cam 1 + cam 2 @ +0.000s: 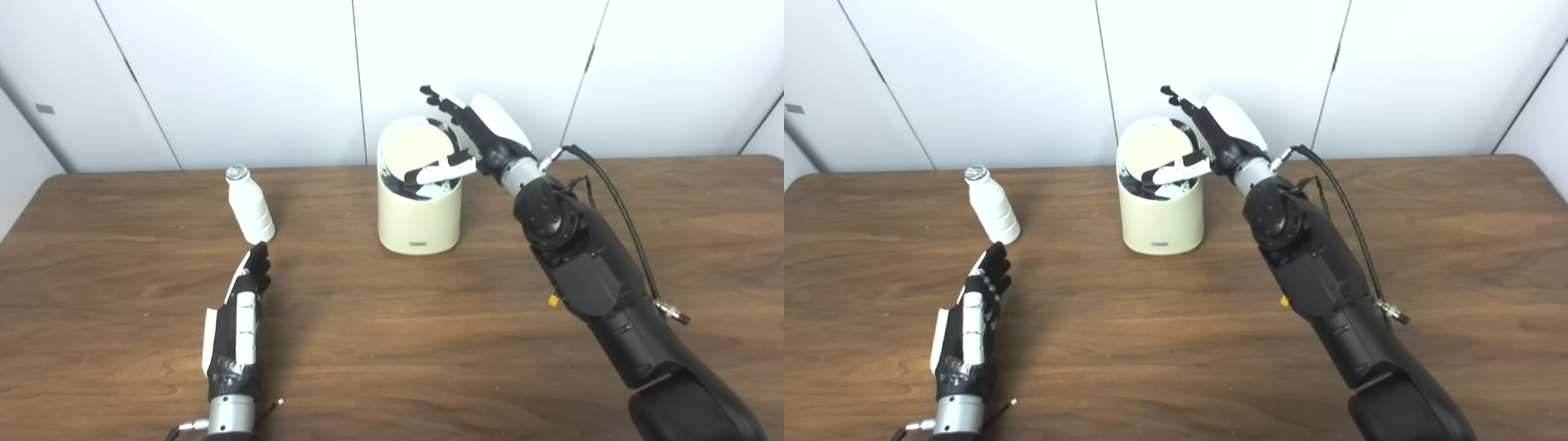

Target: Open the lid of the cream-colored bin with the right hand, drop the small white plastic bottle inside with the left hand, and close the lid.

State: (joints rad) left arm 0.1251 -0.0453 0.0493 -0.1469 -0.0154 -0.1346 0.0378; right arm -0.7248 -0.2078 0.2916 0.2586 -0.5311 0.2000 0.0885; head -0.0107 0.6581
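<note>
Left eye view: The cream-colored bin [419,208] stands upright at the centre of the wooden bench [392,343]. Its round lid [418,149] is tilted steeply, with the dark interior showing below it. The right robot hand [471,135] sits at the bin's right rim; its thumb [438,173] reaches across the opening under the tilted lid, while its fingers [442,104] extend upward behind the lid, spread apart and gripping nothing. The small white plastic bottle [250,207] stands upright on the bench, well left of the bin. The left robot hand [239,324] is held well above the bench just in front of the bottle, fingers extended and empty, its fingertips well above the level of the bottle's base; contact cannot be confirmed.

Right eye view: The same layout appears. The bottle's silver cap [976,173] is in place. A black cable [1347,214] runs along the right forearm [1323,288].
</note>
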